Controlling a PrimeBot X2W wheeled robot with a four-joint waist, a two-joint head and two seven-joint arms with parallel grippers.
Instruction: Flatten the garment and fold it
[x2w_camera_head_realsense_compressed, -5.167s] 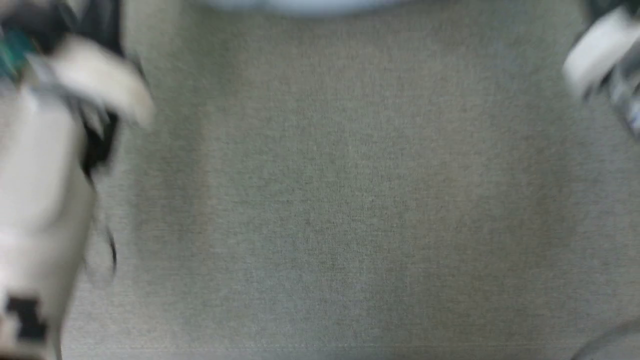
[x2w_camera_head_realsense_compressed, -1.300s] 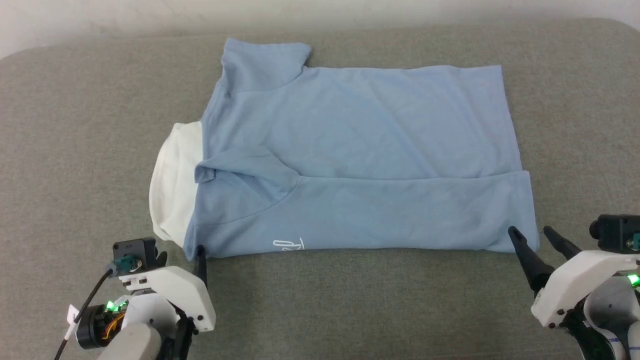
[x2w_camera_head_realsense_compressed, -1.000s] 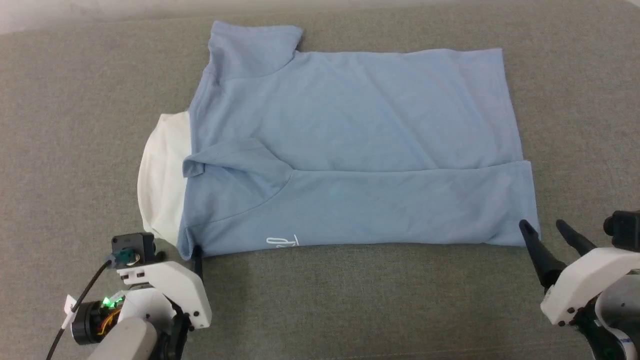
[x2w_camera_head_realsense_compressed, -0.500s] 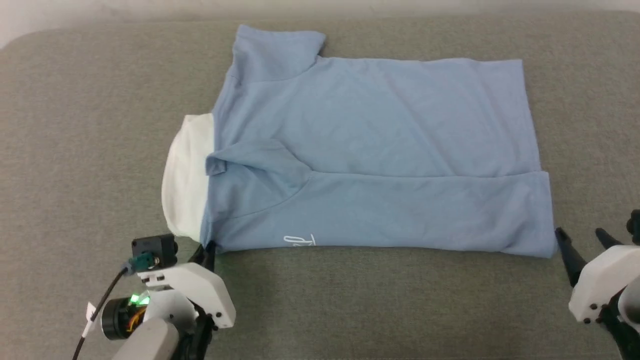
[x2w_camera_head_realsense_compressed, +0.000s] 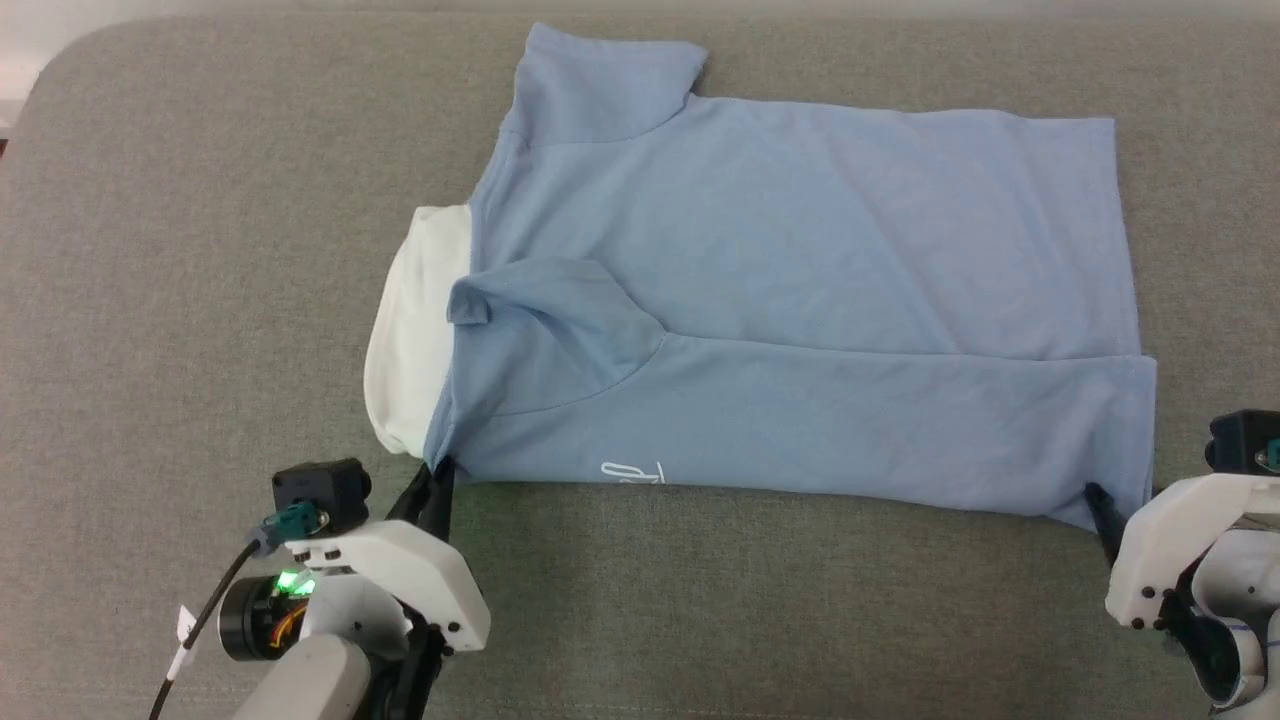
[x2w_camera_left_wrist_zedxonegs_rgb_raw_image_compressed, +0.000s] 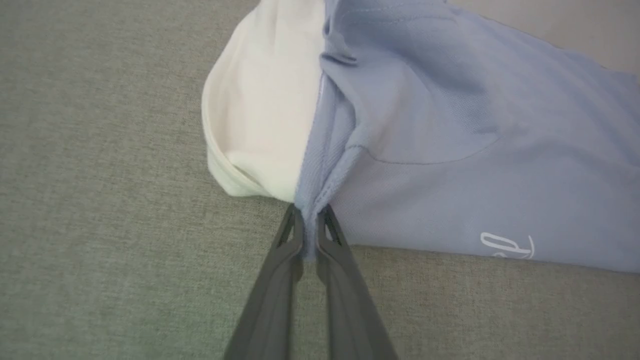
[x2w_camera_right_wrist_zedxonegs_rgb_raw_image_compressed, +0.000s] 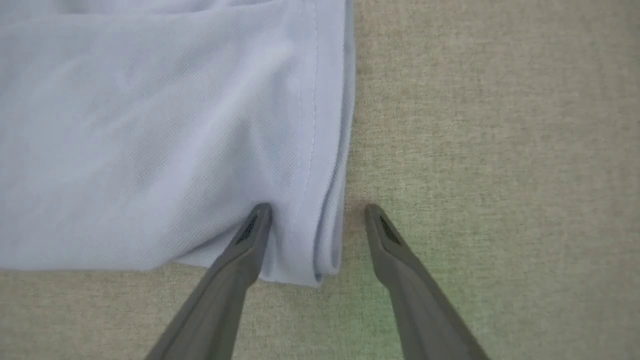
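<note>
The garment (x2w_camera_head_realsense_compressed: 800, 270), a light blue polo shirt, lies flat on the grey cushion with its near side folded over. Its white collar (x2w_camera_head_realsense_compressed: 415, 330) points left and a small white script logo (x2w_camera_head_realsense_compressed: 632, 471) sits by the near edge. My left gripper (x2w_camera_head_realsense_compressed: 440, 480) is shut on the near-left corner beside the collar. In the left wrist view the fingers (x2w_camera_left_wrist_zedxonegs_rgb_raw_image_compressed: 309, 217) pinch a ridge of blue fabric (x2w_camera_left_wrist_zedxonegs_rgb_raw_image_compressed: 450, 150). My right gripper (x2w_camera_head_realsense_compressed: 1120, 500) stands open at the near-right hem corner. In the right wrist view (x2w_camera_right_wrist_zedxonegs_rgb_raw_image_compressed: 317, 210) one finger rests on the cloth (x2w_camera_right_wrist_zedxonegs_rgb_raw_image_compressed: 150, 125) and the other on the cushion.
The grey upholstered surface (x2w_camera_head_realsense_compressed: 200, 250) spreads wide on all sides of the shirt. Its rounded far-left corner (x2w_camera_head_realsense_compressed: 55, 60) meets a pale background. Bare cushion (x2w_camera_head_realsense_compressed: 750, 610) lies between the two arms along the near edge.
The head camera has shifted, so the shirt sits further right in view. My left gripper has shut on the corner by the collar. My right gripper has moved in around the hem corner.
</note>
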